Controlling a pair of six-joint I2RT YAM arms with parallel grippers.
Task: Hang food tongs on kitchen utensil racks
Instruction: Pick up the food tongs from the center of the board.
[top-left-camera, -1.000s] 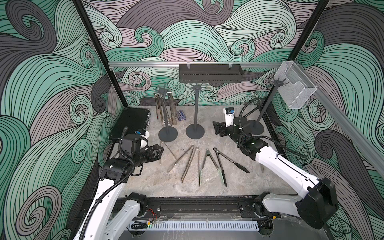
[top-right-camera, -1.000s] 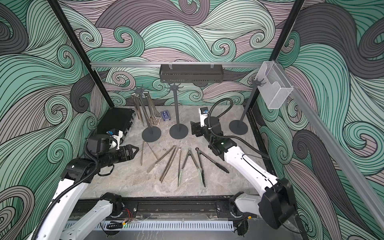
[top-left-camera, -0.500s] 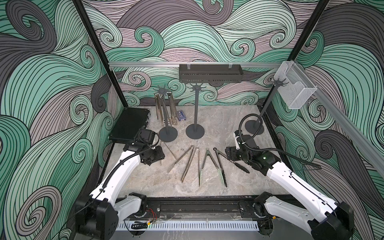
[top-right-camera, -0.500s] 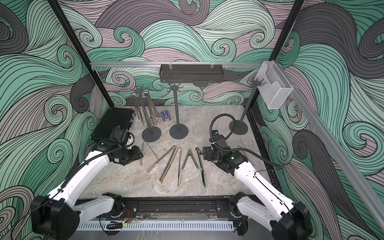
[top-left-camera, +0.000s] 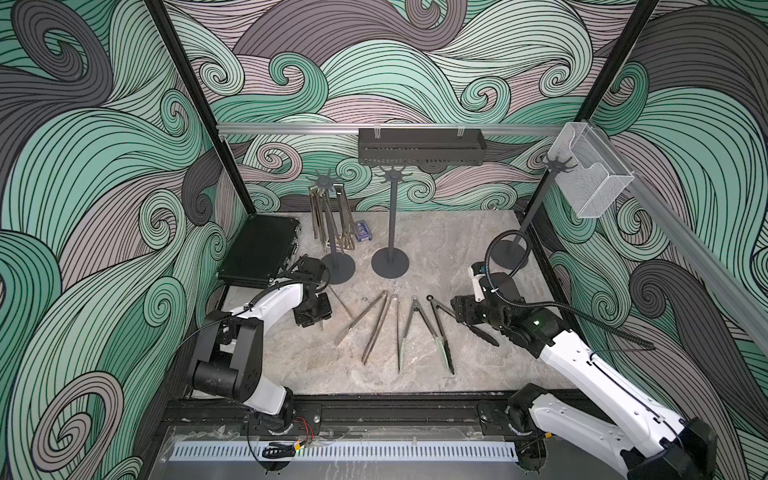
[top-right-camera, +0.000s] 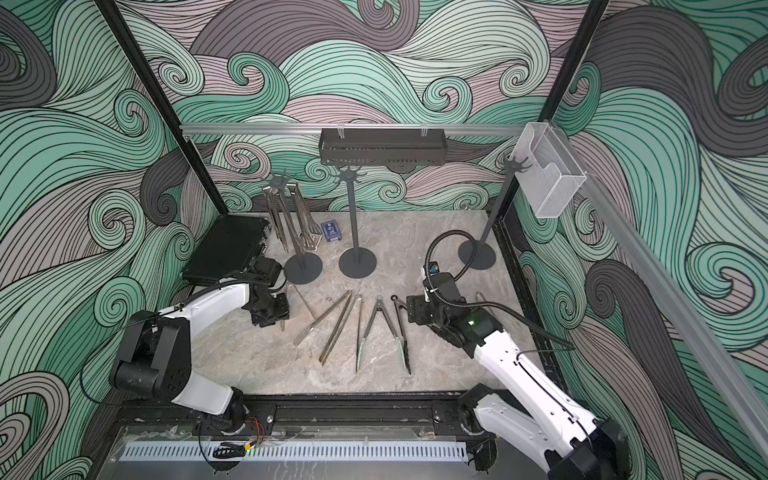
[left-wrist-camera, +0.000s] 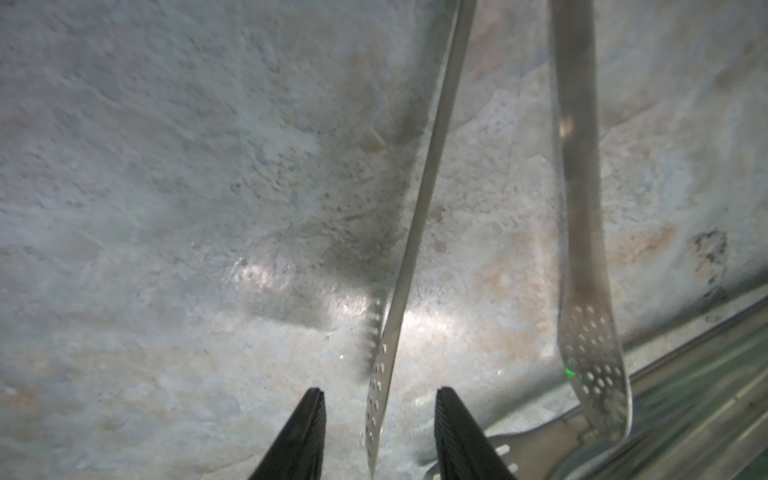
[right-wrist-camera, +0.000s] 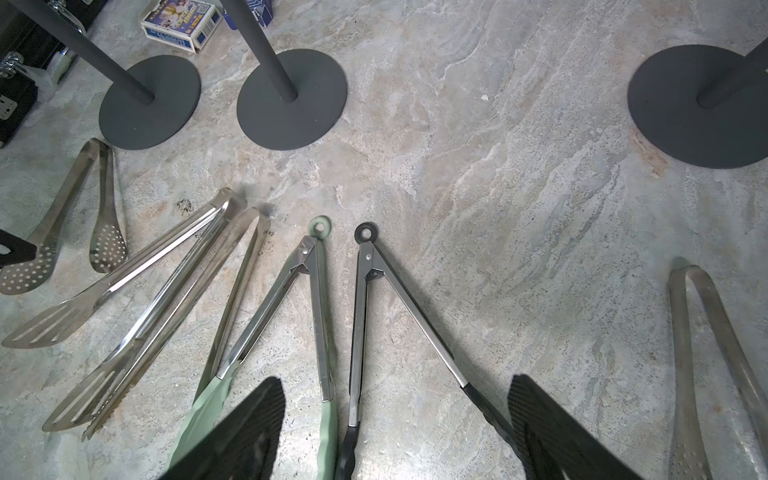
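Hanging on one rack (top-left-camera: 338, 270), steel tongs (top-left-camera: 345, 220); left tool (left-wrist-camera: 380, 392) part-open astride perforated tongs (left-wrist-camera: 419, 208), right tool (right-wrist-camera: 397, 380) wide, empty.

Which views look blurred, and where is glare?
Left wrist view: smeared, with glare and shadow on the grey marbled tabletop beside the perforated steel tongs. Right wrist view: sharp, but dark grey rack poles splay outward. Both top views: evenly lit.

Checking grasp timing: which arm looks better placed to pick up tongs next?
Probably left: the left gripper straddles an arm of the perforated tongs; right gripper hovers open over black-tipped tongs.
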